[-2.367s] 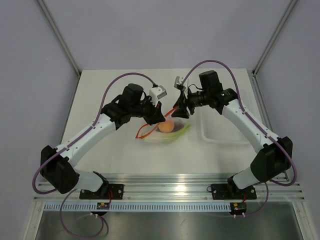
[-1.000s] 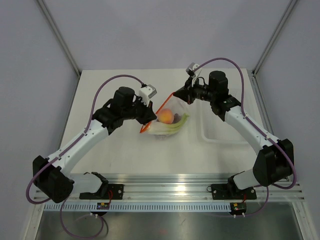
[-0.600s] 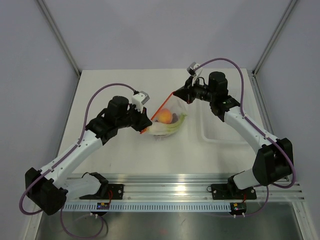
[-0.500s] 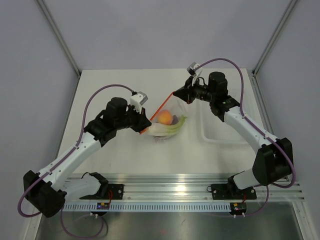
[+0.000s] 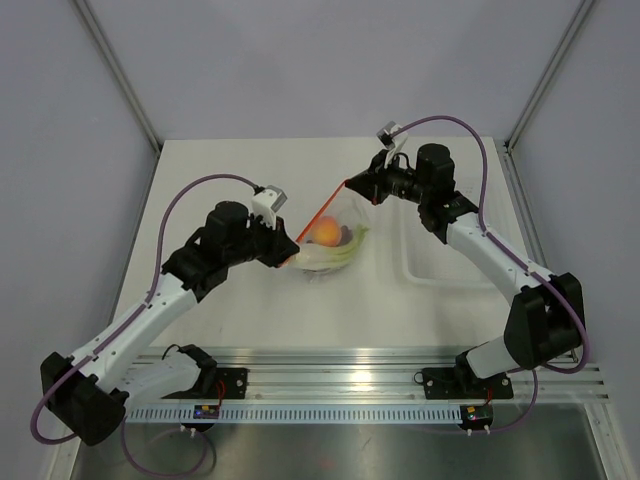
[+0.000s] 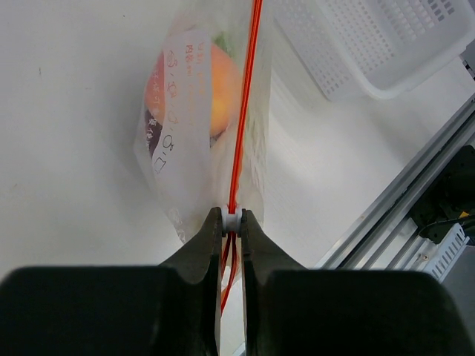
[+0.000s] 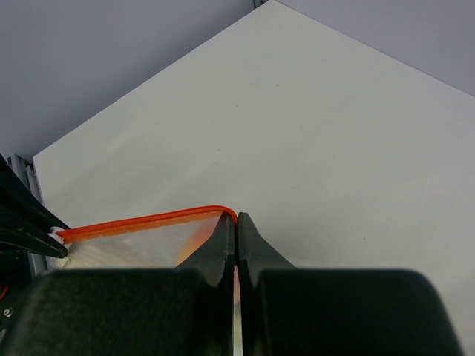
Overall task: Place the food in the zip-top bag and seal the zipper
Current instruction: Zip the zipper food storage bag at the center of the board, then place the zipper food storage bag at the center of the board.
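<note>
The zip-top bag [image 5: 338,222] hangs stretched between both grippers, its lower part resting on the table. Inside it I see the round orange fruit [image 5: 326,231], pale-green stalks [image 5: 347,256] and dark grapes [image 6: 151,130]. The orange-red zipper [image 5: 320,212] runs taut from corner to corner. My left gripper [image 6: 232,220] is shut on the small white slider at the zipper's near end [image 5: 291,256]. My right gripper [image 7: 237,220] is shut on the bag's far top corner [image 5: 350,184], where the zipper [image 7: 141,220] bends.
A rigid clear perforated tray [image 5: 450,258] lies on the table right of the bag, under the right forearm; it also shows in the left wrist view as the tray [image 6: 378,41]. The aluminium rail [image 5: 330,360] runs along the near edge.
My left gripper has drawn back toward the near left along the zipper, and the left arm has folded back with it. The right gripper has closed on the far corner and moved up a little.
</note>
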